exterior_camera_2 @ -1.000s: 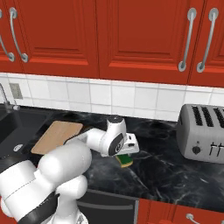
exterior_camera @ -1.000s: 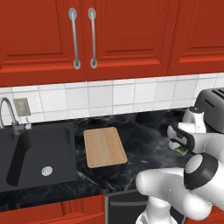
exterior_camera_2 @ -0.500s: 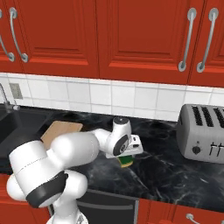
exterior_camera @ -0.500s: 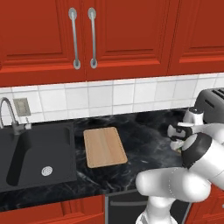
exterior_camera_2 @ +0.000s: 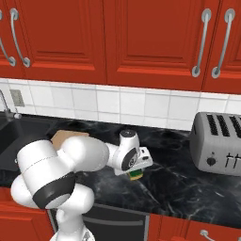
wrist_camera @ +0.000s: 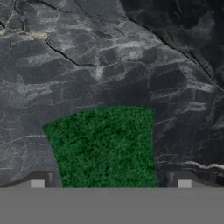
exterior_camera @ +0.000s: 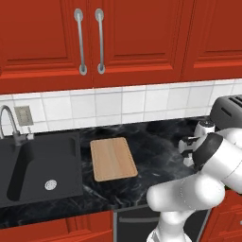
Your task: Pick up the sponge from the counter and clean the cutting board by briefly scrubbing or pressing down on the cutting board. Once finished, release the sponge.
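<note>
The sponge (wrist_camera: 103,146) lies dark green side up on the black marble counter (wrist_camera: 109,57); its yellow foam edge shows under the hand (exterior_camera_2: 135,175). My gripper (wrist_camera: 110,180) is open and low over it, one fingertip on each side with a small gap to each edge. From the right base camera the gripper (exterior_camera_2: 136,168) sits right above the sponge. The tan cutting board (exterior_camera: 113,159) lies flat to the left beside the sink, well apart from the sponge, and partly behind my arm (exterior_camera_2: 66,138).
A silver toaster (exterior_camera_2: 219,143) stands on the counter to the right of the gripper. The dark sink basin (exterior_camera: 38,168) with its tap (exterior_camera: 9,124) is at the far left. Red cabinets hang above the tiled wall.
The arm has swung its elbow round and the hand has settled lower over the sponge. The sponge and the cutting board have not moved.
</note>
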You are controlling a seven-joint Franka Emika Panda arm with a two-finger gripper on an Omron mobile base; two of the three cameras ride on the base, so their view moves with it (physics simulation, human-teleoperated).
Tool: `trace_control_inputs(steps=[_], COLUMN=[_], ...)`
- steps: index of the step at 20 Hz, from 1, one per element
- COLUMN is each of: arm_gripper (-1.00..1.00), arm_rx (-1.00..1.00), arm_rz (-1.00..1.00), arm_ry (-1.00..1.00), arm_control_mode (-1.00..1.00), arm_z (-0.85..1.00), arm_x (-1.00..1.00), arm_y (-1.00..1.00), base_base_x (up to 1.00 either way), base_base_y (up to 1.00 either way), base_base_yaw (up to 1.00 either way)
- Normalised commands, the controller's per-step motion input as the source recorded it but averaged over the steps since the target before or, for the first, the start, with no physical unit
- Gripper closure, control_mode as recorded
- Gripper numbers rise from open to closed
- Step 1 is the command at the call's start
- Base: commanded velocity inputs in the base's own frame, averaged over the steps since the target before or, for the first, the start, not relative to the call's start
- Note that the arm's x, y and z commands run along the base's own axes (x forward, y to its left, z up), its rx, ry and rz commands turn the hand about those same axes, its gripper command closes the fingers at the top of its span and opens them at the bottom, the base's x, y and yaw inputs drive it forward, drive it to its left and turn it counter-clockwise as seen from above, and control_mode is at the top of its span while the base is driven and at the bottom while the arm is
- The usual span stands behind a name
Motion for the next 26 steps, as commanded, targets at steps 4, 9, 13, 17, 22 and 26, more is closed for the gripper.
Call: trace_control_inputs(steps=[4,9,13,17,22,26], arm_gripper=[-1.00,1.00,1.00,1.00,1.00,1.00], arm_rx=[-0.05,-0.02,0.00,0.00,0.00,0.00], arm_rz=[0.13,0.14,0.14,0.10,0.04,0.08], arm_ry=[0.00,0.00,0.00,-0.03,-0.10,-0.01], arm_control_mode=[-1.00,-1.00,-1.00,-1.00,-1.00,-1.00], arm_z=[-0.37,-0.35,-0.18,0.03,0.45,0.48], arm_x=[0.00,0.00,-0.28,-0.42,-0.24,0.00], arm_y=[0.16,0.25,0.16,0.25,0.57,0.94], base_base_x=[0.00,0.00,0.00,0.00,0.00,0.00], base_base_y=[0.00,0.00,0.00,0.00,0.00,0.00], base_base_yaw=[0.00,0.00,0.00,0.00,0.00,0.00])
